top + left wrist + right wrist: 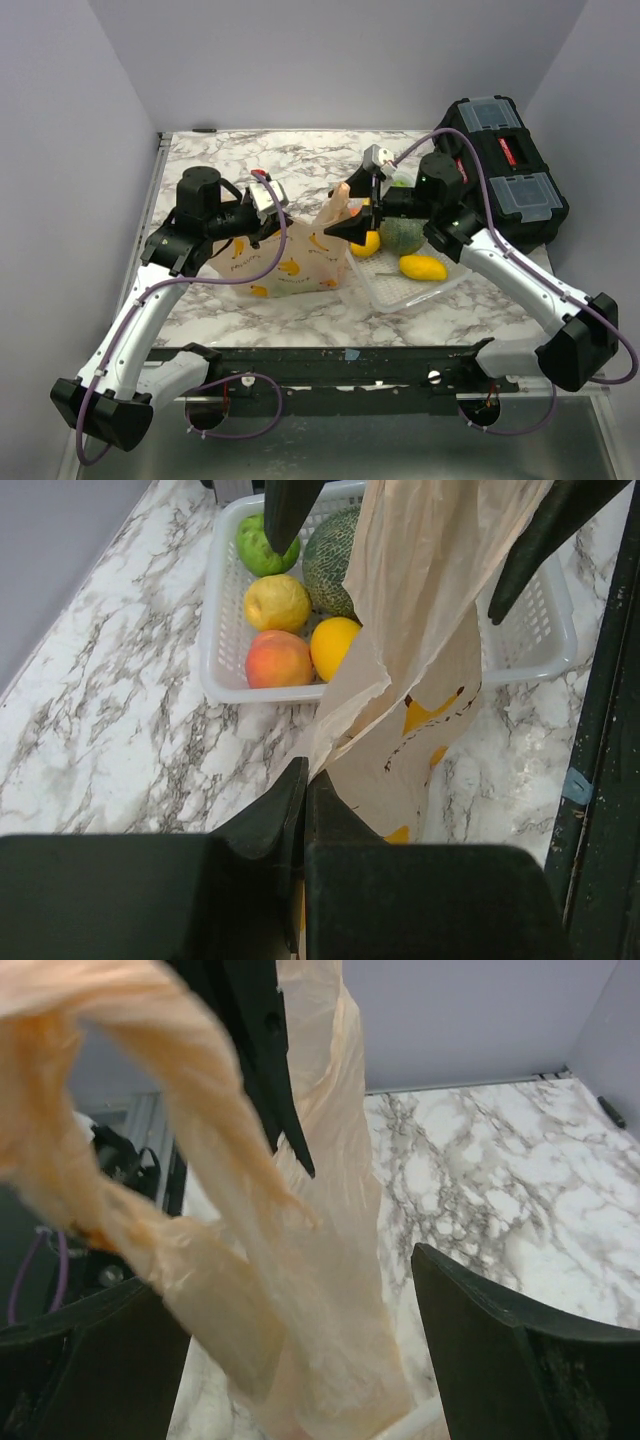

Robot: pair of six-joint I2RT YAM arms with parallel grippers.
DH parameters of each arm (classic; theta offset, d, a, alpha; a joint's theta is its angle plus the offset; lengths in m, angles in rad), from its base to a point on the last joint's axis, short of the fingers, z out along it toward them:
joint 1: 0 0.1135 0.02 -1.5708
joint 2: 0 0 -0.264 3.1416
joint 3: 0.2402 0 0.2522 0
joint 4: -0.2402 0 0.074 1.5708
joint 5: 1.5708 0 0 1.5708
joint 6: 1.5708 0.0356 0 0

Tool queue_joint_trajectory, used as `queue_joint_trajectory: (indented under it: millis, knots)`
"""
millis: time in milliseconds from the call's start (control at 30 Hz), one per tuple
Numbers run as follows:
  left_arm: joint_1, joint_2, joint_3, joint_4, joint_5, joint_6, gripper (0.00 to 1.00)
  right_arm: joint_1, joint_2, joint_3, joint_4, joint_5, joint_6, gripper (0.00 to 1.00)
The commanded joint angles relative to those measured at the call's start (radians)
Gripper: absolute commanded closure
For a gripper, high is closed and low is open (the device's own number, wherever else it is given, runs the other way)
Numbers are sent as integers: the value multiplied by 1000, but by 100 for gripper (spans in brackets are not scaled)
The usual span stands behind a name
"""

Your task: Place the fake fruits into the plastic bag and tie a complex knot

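The pale-orange plastic bag (290, 262), printed with yellow bananas, lies on the marble table between the arms. My left gripper (303, 792) is shut on the bag's (420, 670) edge, pinching the thin film. My right gripper (300, 1355) stands open, its fingers on either side of a raised handle strip (200, 1150) without pinching it. In the top view it (352, 226) hovers at the bag's right end. The fake fruits lie in the white basket (222, 630): a green one (260, 546), a yellow one (277, 602), a peach (277, 658), an orange (333, 647) and a melon (333, 565). The knot is out of view.
A mango (422, 267) lies in the basket (385, 290) right of the bag. A black toolbox (505, 170) with clear lid compartments sits at the back right. A black frame rail (340, 365) runs along the table's near edge. Grey walls enclose the left, back and right.
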Motion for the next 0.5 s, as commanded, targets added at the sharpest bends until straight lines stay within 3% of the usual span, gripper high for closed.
queue_joint_trajectory:
  millis: [0,200,467]
  knots:
    - [7,-9,-19,34,50,-45,100,10,61,-18,232,-4,215,24]
    - [7,-70,-140,77,-37,-48,100,9,123,-55,327,145,353,97]
    - [-45,-115,-365,129,-109,-15,100,18,195,-125,366,242,460,99]
